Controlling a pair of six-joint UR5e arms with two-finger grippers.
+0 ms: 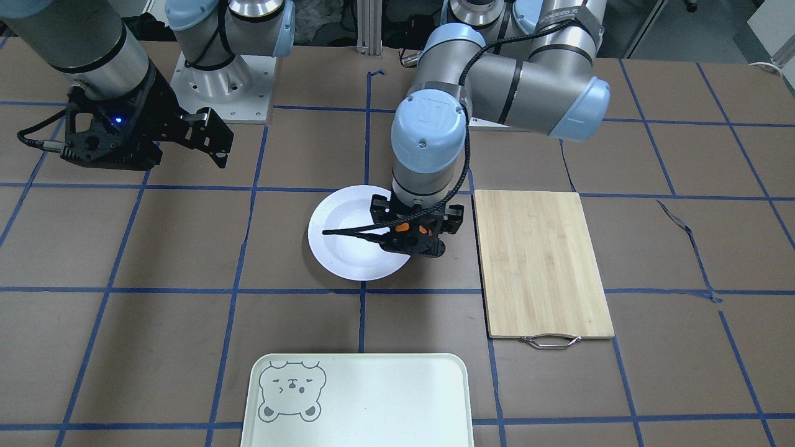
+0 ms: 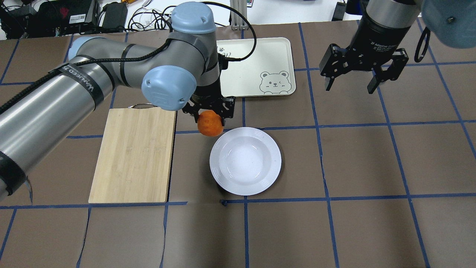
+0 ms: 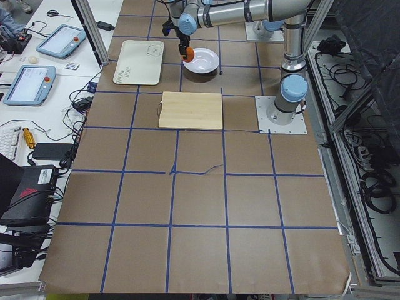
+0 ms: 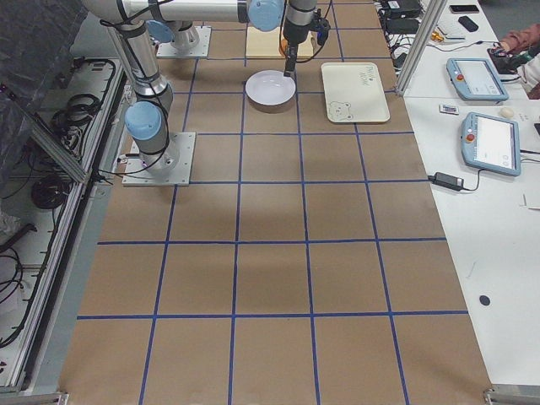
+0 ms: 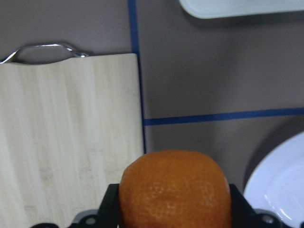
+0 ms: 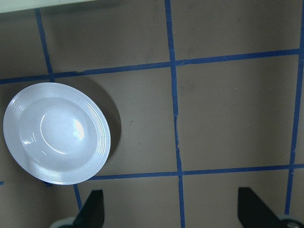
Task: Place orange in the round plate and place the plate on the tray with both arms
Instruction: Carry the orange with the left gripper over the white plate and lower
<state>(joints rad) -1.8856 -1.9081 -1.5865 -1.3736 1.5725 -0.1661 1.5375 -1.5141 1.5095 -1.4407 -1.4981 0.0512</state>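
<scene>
Crossing the brown-papered table (image 2: 372, 230), blue tape lines (image 2: 246, 238); white benches (image 4: 489, 236) alongside.

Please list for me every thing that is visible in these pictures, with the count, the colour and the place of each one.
orange: 1, bright orange, held in the air beside the plate's rim, not yet in the plate
plate: 1, white, round, empty, middle of the table
tray: 1, pale cream with a bear face, empty, on the far side from the robot
cutting board: 1, light bamboo with a metal handle, on the plate's left
table: 1, brown with blue tape lines
tablets: 2, grey-blue, on the white side desk
arms: 2, silver-grey with light-blue caps
left gripper: 1, black, shut on the orange
right gripper: 1, black, open, empty, raised to the right of the tray
</scene>
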